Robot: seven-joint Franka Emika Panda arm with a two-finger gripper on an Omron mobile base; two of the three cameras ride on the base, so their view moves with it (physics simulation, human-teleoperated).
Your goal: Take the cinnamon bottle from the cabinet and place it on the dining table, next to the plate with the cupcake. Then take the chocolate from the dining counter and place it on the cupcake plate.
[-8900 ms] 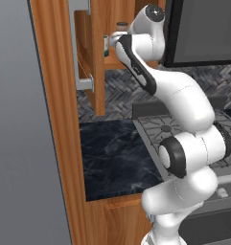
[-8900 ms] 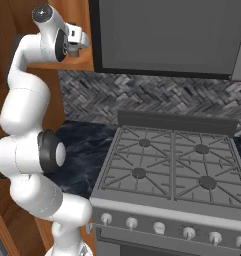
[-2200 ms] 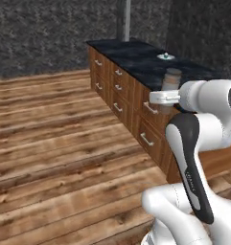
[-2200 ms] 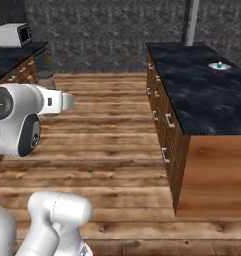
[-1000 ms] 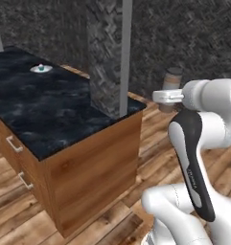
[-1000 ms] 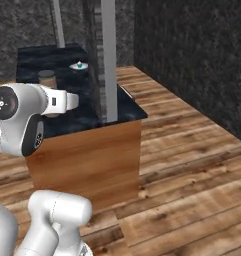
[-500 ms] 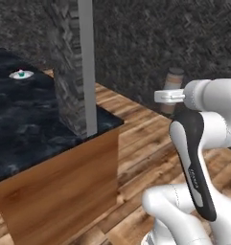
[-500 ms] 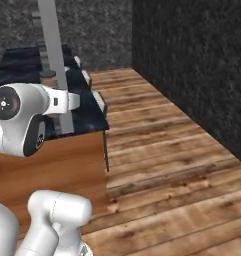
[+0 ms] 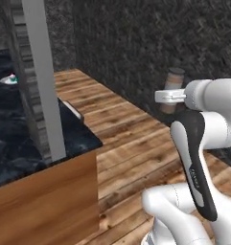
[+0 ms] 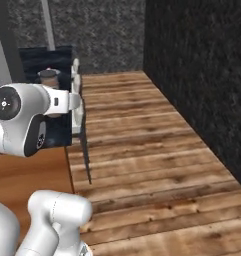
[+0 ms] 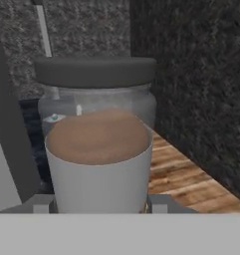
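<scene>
Wooden floor (image 10: pixel 142 150) beyond dining table (image 9: pixel 21 143) edge.

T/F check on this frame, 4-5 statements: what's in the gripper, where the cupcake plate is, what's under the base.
1. The gripper is shut on the cinnamon bottle. True.
2. The bottle already stands on the dining table. False: it is carried in the air beside the table, over the wood floor.
3. The bottle's cap is off. False: the dark grey cap sits on top.
4. The plate with the cupcake lies far back on the table, beyond the grey post. True.
5. The bottle is held upright. True.
</scene>
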